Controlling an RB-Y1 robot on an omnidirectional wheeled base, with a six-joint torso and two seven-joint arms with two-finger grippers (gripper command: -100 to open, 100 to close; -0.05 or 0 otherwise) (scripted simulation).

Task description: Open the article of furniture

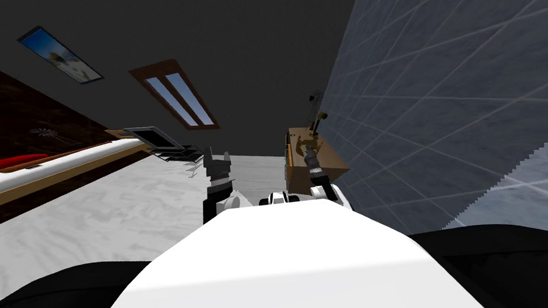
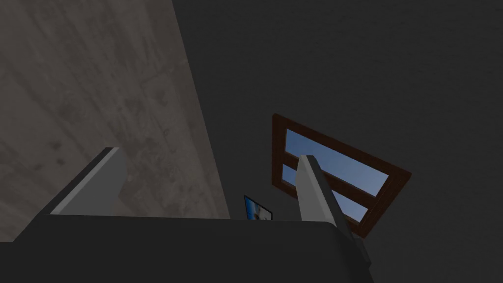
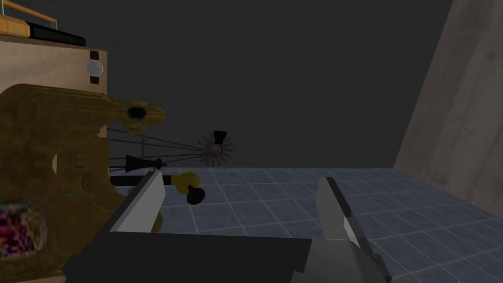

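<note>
A low brown wooden cabinet (image 1: 300,172) stands against the blue-grey tiled wall (image 1: 439,125), just ahead of me to the right. On its top sits a golden-brown curved ornament (image 1: 309,142). My right gripper (image 1: 309,154) hovers over the cabinet top, open, nothing between its fingers. In the right wrist view the right gripper (image 3: 240,196) has the ornament (image 3: 54,142) close beside one finger (image 3: 145,201), and the cabinet's tan surface (image 3: 49,64) carries a small wristwatch (image 3: 95,68). My left gripper (image 1: 218,161) is raised over the floor left of the cabinet; its fingers (image 2: 105,179) stand open.
A long white and wood bed-like piece (image 1: 53,165) with a red item runs along the left. A black framed object (image 1: 156,140) stands at its far end. Pale floor (image 1: 124,202) lies between it and the cabinet.
</note>
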